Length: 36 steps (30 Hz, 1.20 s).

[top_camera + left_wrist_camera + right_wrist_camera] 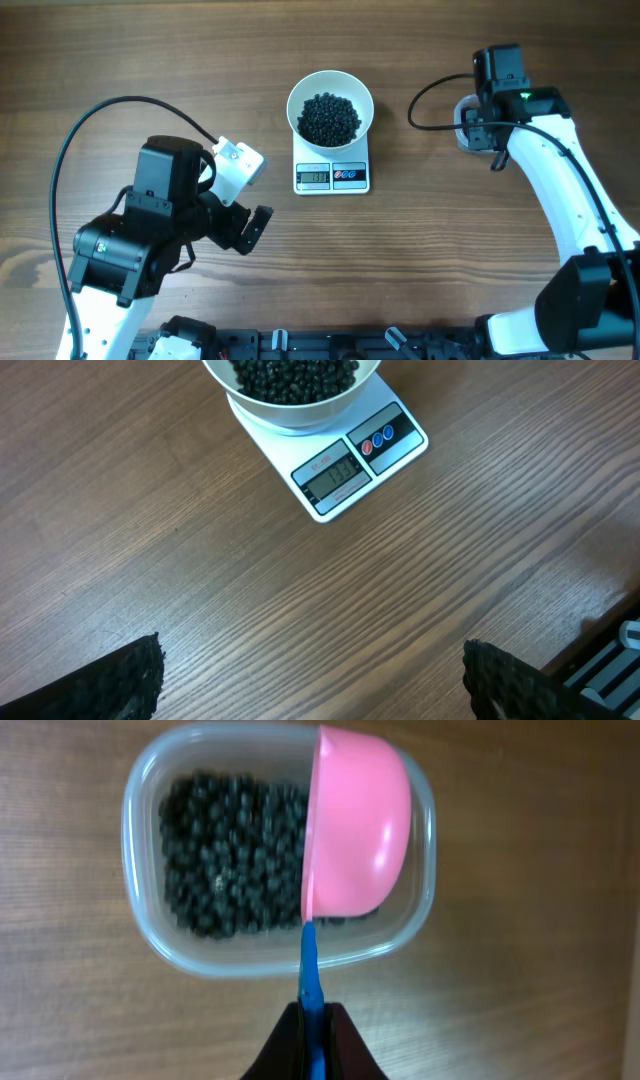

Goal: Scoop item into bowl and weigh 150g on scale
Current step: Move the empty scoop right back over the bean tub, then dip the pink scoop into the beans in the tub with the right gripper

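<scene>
A brown wood-grain table (120, 60) is filling the overhead view. At its centre the white bowl (298, 88) is sitting on the scale (331, 166) and holding a dark heap of black beads (330, 118). The left gripper (252, 232) is hanging well apart to the bowl's left, and the right arm is reaching over a tub (462, 128) at the far right. In the left wrist view the fingers (120, 685) are standing wide with nothing between them. The scale's display (332, 473) and coloured buttons (378, 438) are facing the camera, but the digits are too blurred to read and no brand is legible. In the right wrist view the right gripper (312, 1035) is pinching the blue handle of a pink scoop (360, 830), which is hovering on edge above the clear tub where more beads are lying. Topping up seems to be the step in hand. Doing it well is calling for shallow dips, few beads per scoop, and slow tipping while watching the display, so as not to overshoot.
</scene>
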### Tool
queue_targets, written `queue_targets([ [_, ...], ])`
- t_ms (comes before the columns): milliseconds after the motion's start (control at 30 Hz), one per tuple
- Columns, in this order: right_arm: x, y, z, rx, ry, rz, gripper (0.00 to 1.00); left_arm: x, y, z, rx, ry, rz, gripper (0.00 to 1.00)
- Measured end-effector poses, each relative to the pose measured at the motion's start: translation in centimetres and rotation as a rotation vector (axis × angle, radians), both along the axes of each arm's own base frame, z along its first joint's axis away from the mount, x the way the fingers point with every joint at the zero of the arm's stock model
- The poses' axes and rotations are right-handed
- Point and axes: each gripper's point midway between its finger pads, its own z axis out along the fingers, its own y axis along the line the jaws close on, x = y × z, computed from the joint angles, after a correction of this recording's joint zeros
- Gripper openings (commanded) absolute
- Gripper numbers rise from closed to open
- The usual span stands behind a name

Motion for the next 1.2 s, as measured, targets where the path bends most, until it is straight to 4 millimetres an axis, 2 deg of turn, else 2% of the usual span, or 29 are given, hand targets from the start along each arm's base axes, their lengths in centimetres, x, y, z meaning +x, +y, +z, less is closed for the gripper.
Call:
queue_targets([
  [67, 0.6, -0.4, 0.1, -0.006, -0.009, 0.025, 0.04, 0.0, 0.0, 0.0, 0.000, 0.000, 0.000, 1.00],
  [333, 0.5, -1.6, -0.7, 0.038, 0.045, 0.109, 0.04, 0.0, 0.0, 0.0, 0.000, 0.000, 0.000, 1.00],
  [467, 0.4, -1.6, -1.6, 0.027, 0.099, 0.173, 0.04, 0.0, 0.0, 0.0, 0.000, 0.000, 0.000, 1.00],
  [667, 0.5, -1.8, -1.6, -0.004, 0.126, 0.252, 0.04, 0.0, 0.0, 0.0, 0.000, 0.000, 0.000, 1.00],
  [900, 0.8, -4.3, -2.4, -0.014, 0.143, 0.255, 0.04, 0.0, 0.0, 0.0, 0.000, 0.000, 0.000, 1.00],
  [1200, 1.4, -2.7, -2.9, 0.067, 0.126, 0.331, 0.04, 0.0, 0.0, 0.0, 0.000, 0.000, 0.000, 1.00],
])
